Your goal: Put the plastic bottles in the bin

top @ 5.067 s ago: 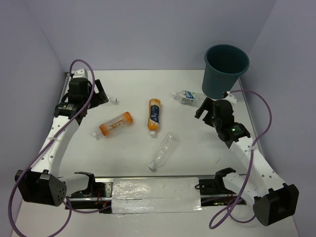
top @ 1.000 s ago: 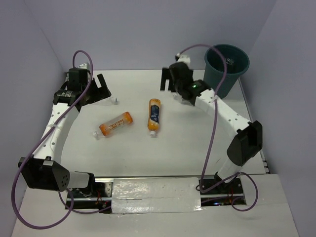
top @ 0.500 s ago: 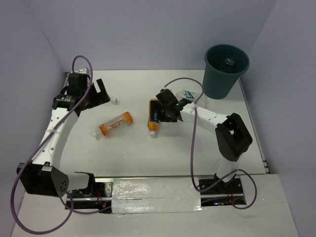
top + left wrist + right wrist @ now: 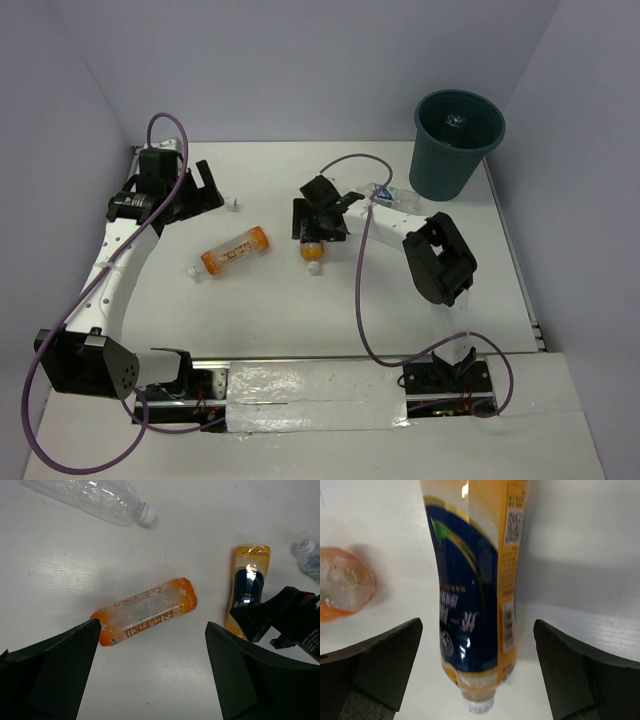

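Lying on its side at the centre of the overhead frame, the blue-labelled orange bottle [image 4: 470, 580] is straddled by the right gripper [image 4: 477, 630], whose jaws are spread wide on either side, no contact being visible. The second orange bottle [image 4: 232, 250] is seen to its lower left, and the bin [image 4: 440, 175] at the upper right, well apart. The left gripper [image 4: 152, 630] is also held spread, with nothing gripped. If the right jaws are closed near the tapered neck, the smooth round body could be squeezed out or rolled away.
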Controlling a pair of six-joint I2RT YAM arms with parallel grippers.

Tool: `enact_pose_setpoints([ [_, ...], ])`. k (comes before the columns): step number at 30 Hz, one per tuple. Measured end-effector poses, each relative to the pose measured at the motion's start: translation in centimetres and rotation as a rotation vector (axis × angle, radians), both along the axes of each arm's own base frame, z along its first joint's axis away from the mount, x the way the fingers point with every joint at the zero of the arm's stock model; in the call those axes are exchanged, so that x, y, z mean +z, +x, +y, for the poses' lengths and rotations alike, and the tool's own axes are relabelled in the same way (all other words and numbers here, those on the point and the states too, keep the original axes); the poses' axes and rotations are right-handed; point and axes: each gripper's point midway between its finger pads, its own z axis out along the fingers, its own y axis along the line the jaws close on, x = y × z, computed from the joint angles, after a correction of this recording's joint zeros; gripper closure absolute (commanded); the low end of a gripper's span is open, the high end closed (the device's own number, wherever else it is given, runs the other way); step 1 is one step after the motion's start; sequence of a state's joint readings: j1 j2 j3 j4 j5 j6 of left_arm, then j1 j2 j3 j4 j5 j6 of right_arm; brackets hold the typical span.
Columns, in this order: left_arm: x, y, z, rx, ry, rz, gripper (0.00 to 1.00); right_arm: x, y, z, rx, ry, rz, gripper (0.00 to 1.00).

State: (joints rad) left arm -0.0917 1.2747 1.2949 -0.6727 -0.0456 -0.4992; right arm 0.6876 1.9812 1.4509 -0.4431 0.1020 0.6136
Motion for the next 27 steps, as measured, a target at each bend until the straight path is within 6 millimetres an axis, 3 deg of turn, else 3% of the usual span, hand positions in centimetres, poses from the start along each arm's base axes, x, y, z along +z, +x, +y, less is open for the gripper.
enact_pose_setpoints([
  [2, 0.0, 0.0, 0.0, 0.0, 0.0, -0.001, 0.01, -0.3, 0.8, 0.3, -0.009, -0.011, -0.01, 0.04],
  [9, 0.0, 0.0, 0.0, 0.0, 0.001, 0.001, 0.0, -1.2, 1.8, 0.1, -0.024, -0.056, -0.012, 0.44],
  [13, -0.2, 0.0, 0.1, 0.001, 0.003, 0.002, 0.01, -0.2, 1.6, -0.6, -0.014, -0.081, -0.026, 0.51],
  [15, -0.6, -0.1, 0.2, 0.006, 0.007, 0.007, 0.0, 1.7, 1.6, -1.2, -0.007, -0.09, -0.055, 0.52],
  [17, -1.2, -0.2, 0.2, 0.008, 0.008, 0.019, 0.01, 5.2, 2.3, -1.5, -0.002, -0.087, -0.111, 0.53],
  [19, -1.5, -0.3, 0.2, 0.008, 0.008, 0.026, 0.01, 10.4, 4.0, -1.8, -0.013, -0.056, -0.215, 0.53],
  [22, -1.3, -0.2, 0.2, 0.007, 0.007, 0.018, 0.01, 20.0, 6.8, -4.0, -0.081, -0.001, -0.418, 0.52],
  [24, -1.3, -0.1, 0.1, 0.006, 0.004, 0.017, 0.01, 26.0, 8.4, -7.3, -0.166, 0.021, -0.55, 0.51],
  [27, -1.1, 0.1, -0.1, -0.003, -0.006, 0.012, 0.01, 33.5, 10.6, -14.5, -0.365, 0.026, -0.719, 0.5],
])
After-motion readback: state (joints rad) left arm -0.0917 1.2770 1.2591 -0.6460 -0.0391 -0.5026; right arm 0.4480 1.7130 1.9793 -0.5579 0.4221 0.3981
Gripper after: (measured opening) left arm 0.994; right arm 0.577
